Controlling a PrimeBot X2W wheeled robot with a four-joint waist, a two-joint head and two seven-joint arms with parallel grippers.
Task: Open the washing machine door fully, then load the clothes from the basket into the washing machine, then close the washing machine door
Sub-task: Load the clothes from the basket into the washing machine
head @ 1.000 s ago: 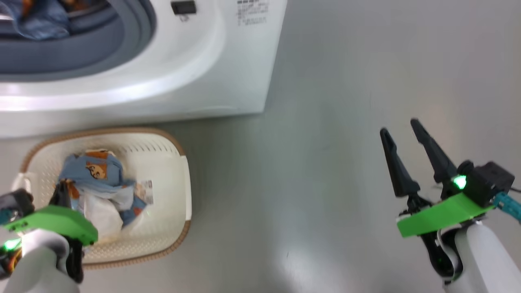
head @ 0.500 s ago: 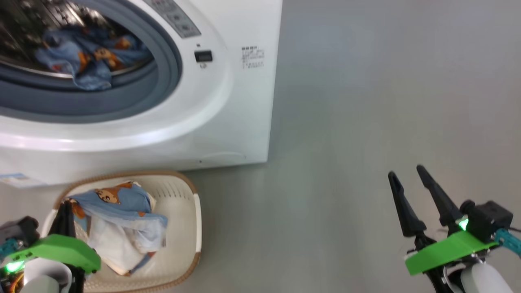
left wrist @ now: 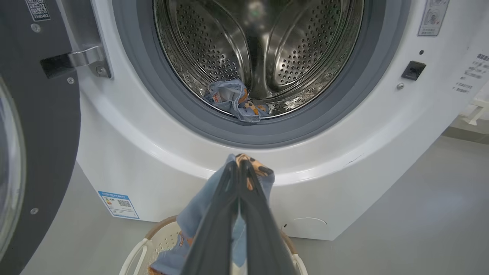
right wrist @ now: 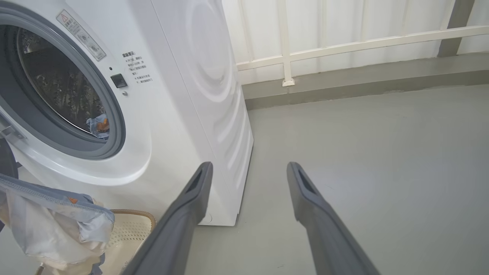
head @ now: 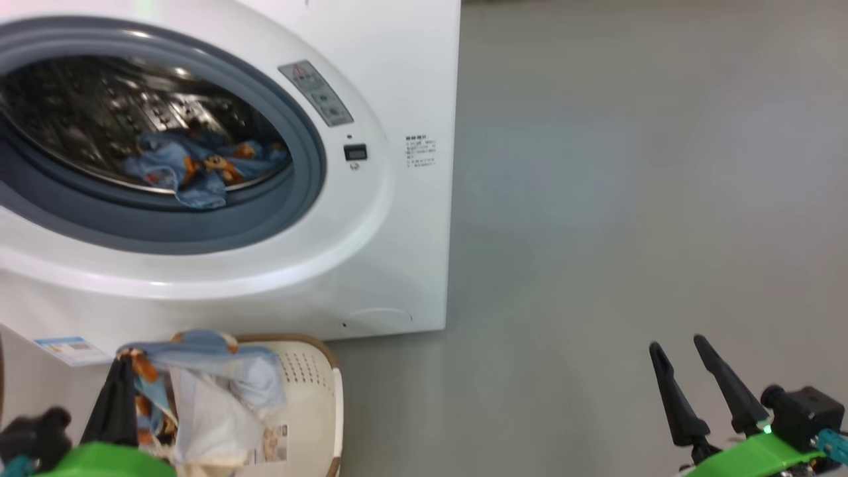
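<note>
Change: the left tool [left wrist: 238, 162], clamped shut on a blue bear-print garment [head: 212, 391], is lifting it clear of the basket [head: 321, 397] at lower left. The head camera is tilting up as well.
Meaning: loading appears to be well under way, with another piece [head: 192, 175] already lying in the drum [left wrist: 267, 46] of the washing machine [head: 404, 252].
Access: the door [left wrist: 42, 133] is standing swung open at the left of the wrist view.
Garment axis: it is hanging lengthwise down from the pinch, its top end pointing at the drum mouth.
Other arm: the right tool [head: 677, 344] is idling at lower right, fingers spread and holding nothing.
</note>
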